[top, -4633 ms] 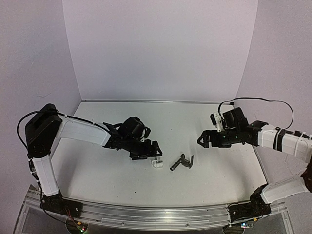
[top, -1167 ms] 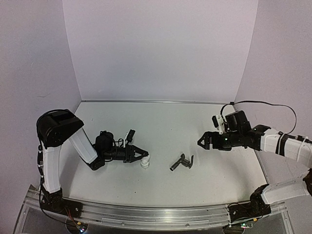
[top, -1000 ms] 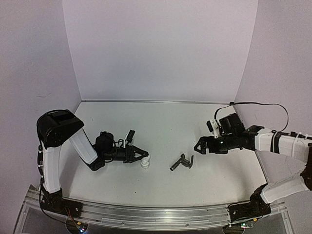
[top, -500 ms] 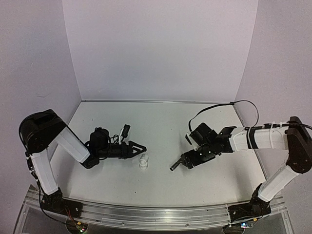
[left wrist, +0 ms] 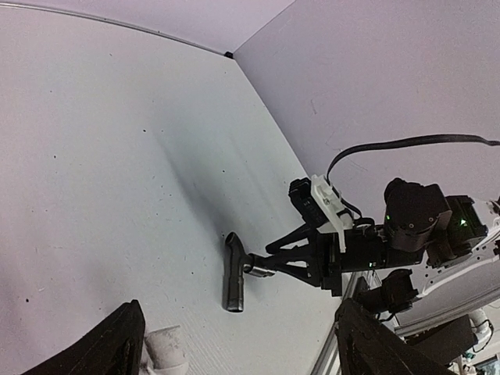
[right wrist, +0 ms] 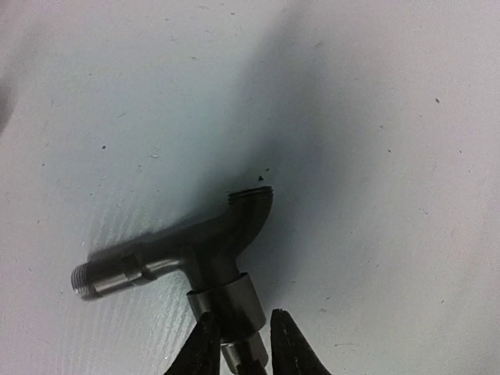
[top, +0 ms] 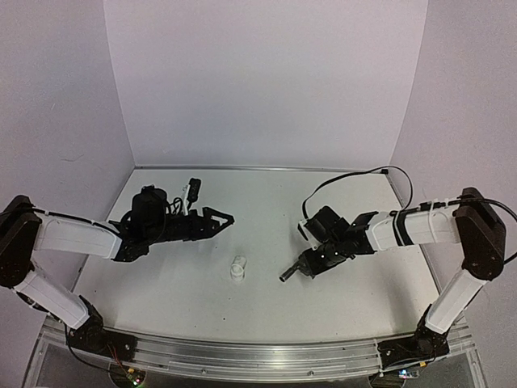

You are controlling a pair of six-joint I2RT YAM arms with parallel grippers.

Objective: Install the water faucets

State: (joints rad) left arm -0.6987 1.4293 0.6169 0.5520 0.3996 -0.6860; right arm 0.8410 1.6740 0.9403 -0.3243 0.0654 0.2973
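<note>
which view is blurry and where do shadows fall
Right wrist view: the tap is soft, its threaded end smeared, with a broad dark shadow behind it. Left wrist view: sharper, tilted; the white fitting at the bottom edge is out of focus. Top external view: even light, faint shadows, the near rail bowed by the lens.

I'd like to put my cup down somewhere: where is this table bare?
Bare: the far strip of the table along the back wall, and the near strip between the white fitting and the front rail. Crowded: the middle, where fitting, tap and right arm sit close.
</note>
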